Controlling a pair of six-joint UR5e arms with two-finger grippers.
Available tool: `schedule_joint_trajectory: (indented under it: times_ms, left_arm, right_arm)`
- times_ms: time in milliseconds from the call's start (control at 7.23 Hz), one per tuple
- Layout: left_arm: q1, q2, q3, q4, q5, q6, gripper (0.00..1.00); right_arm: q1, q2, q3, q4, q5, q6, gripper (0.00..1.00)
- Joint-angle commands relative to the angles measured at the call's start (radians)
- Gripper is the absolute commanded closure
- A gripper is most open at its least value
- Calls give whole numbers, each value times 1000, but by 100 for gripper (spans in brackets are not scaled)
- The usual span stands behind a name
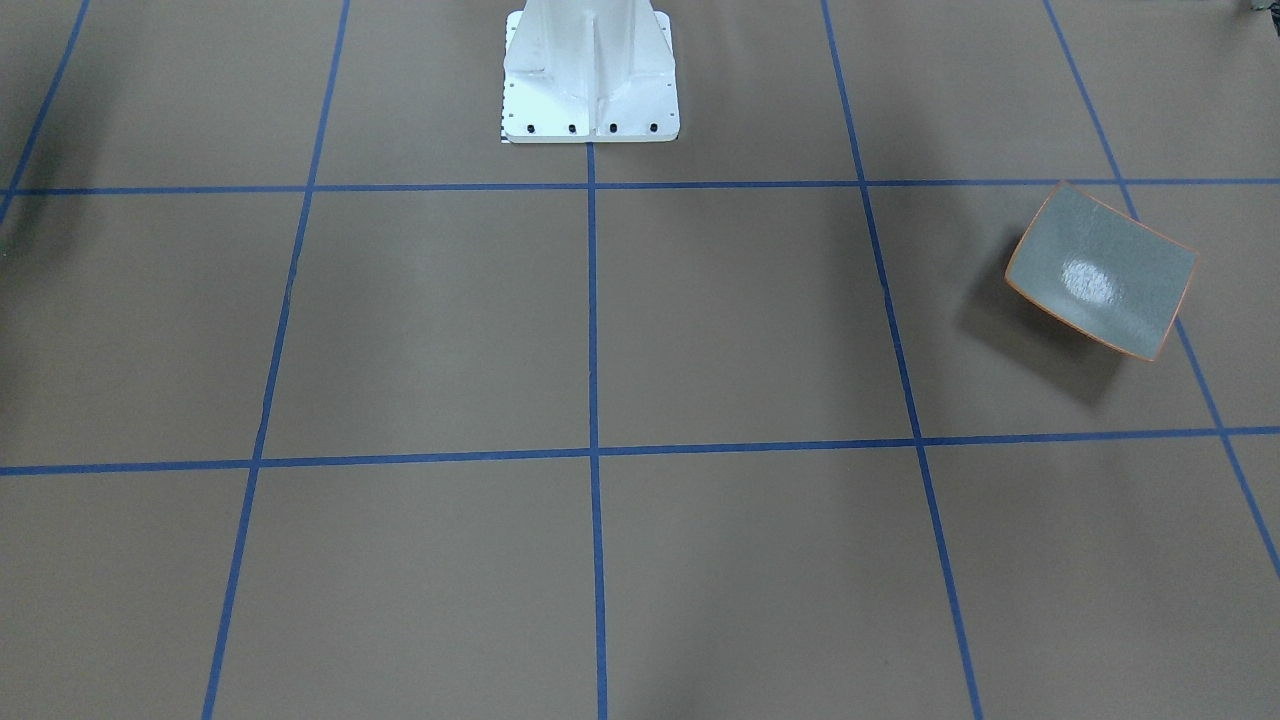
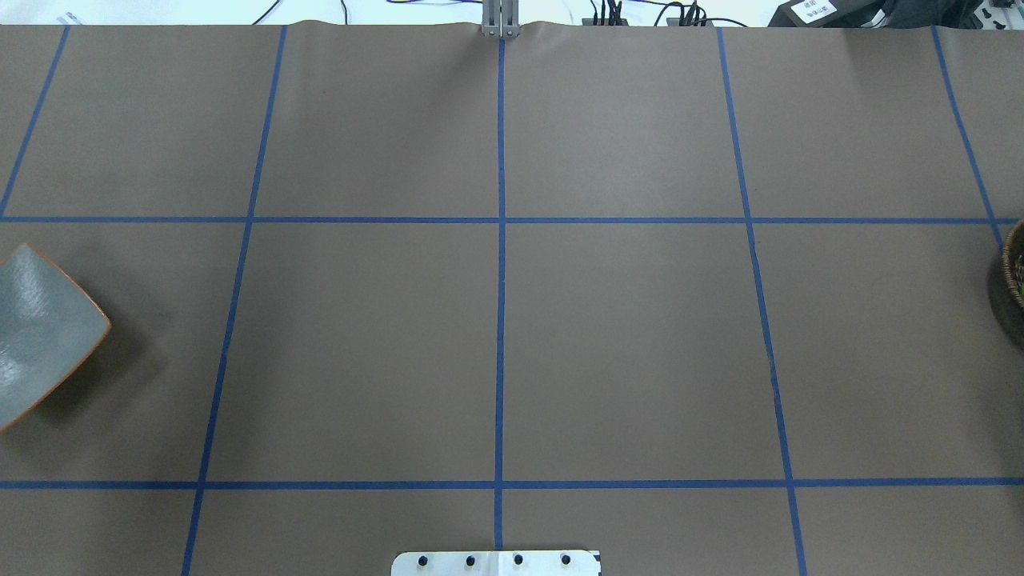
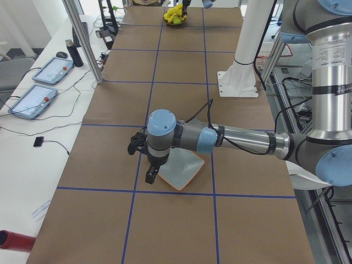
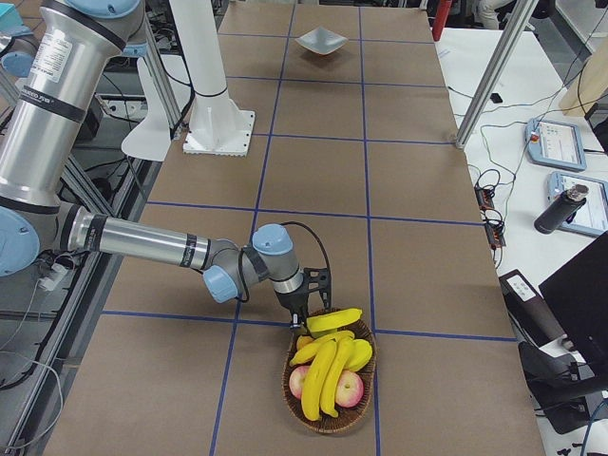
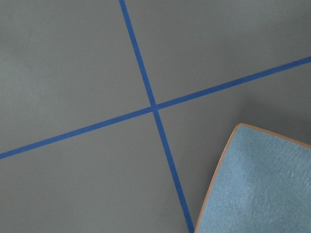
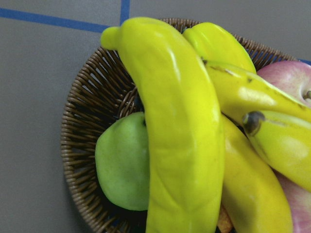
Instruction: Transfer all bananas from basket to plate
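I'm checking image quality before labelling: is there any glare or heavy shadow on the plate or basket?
Exterior front-facing: a white glare patch on the plate, its shadow falling toward the view's lower left. Right wrist-mounted: the bananas show mild sheen, the basket interior is dark.

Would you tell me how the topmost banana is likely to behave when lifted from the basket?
The topmost banana looks smooth and glossy, so it may slip. It is held in the right gripper above other fruit in the wicker basket, so it probably lifts free; its curved shape might let it swivel.
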Motion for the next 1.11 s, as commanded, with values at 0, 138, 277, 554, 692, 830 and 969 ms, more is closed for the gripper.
schedule_joint_trajectory:
  times_ms: [0,138,277,554,692,830,969]
  left_arm:
    - [0,0,2,0,0,0,0]
    - [-1,0,-1,0,0,0,0]
    - [-1,-8,-7,0,-2,0,0]
    - [0,-55,-27,-70,-35,0,0]
    - [0,-84,-24,-139,-52,-5,0]
    - [0,-130,-24,-144,-66,-3,0]
    - [0,-159,-29,-159,-162,-2,0]
  right_arm:
    - [61,-38,109,-7,-3,-26,100]
    - [121,-45,152,-8,4,-51,100]
    - [149,-23,169,-11,12,-56,100]
    - [149,100,174,-5,14,-53,100]
    - [146,176,173,-4,33,-48,100]
    - [146,231,173,-4,87,-44,100]
    - [131,269,174,-4,95,-53,100]
